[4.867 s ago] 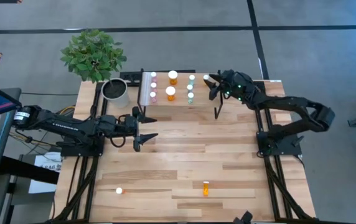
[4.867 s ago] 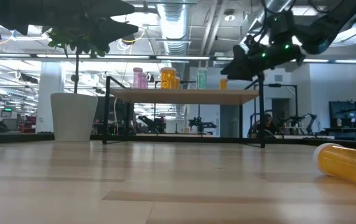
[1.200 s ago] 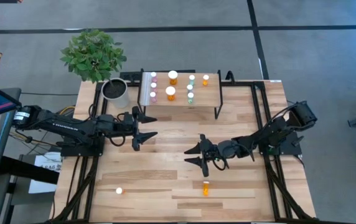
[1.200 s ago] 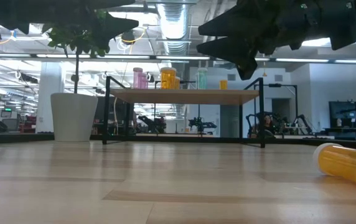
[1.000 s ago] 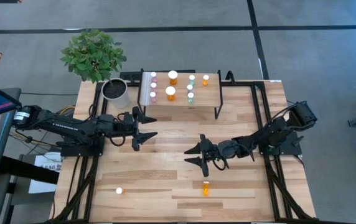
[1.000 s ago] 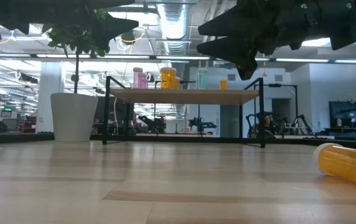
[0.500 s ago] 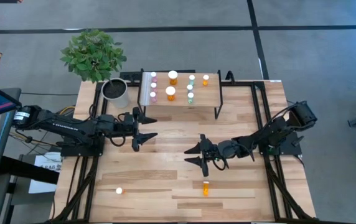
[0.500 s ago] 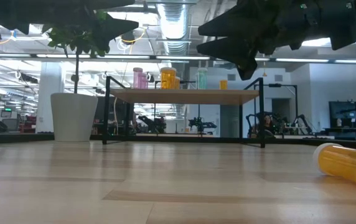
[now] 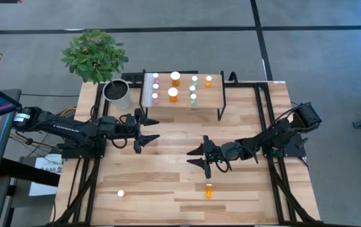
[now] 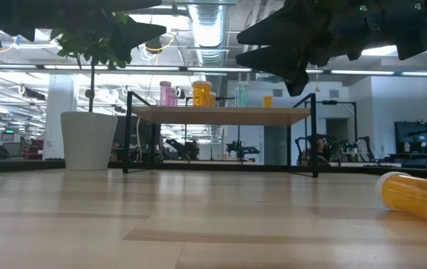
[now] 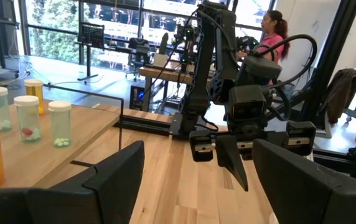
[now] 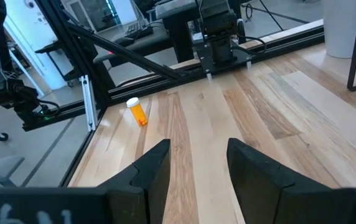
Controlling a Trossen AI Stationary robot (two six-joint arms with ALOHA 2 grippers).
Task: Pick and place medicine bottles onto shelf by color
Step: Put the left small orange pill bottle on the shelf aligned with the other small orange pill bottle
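Orange bottle point(image 9: 208, 190) nearer than right gripper point(image 9: 201, 157)

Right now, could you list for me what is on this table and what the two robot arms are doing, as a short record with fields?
shelf: far edge of table, nine bottles standing on it
bottles on shelf: pink, orange, pale green, one small orange
orange bottle: lying on the table, near edge
small white object: near left corner, unclear
plant pot: left of shelf
left gripper: fingers open, empty, in front of shelf
right gripper: fingers open, empty, mid-table
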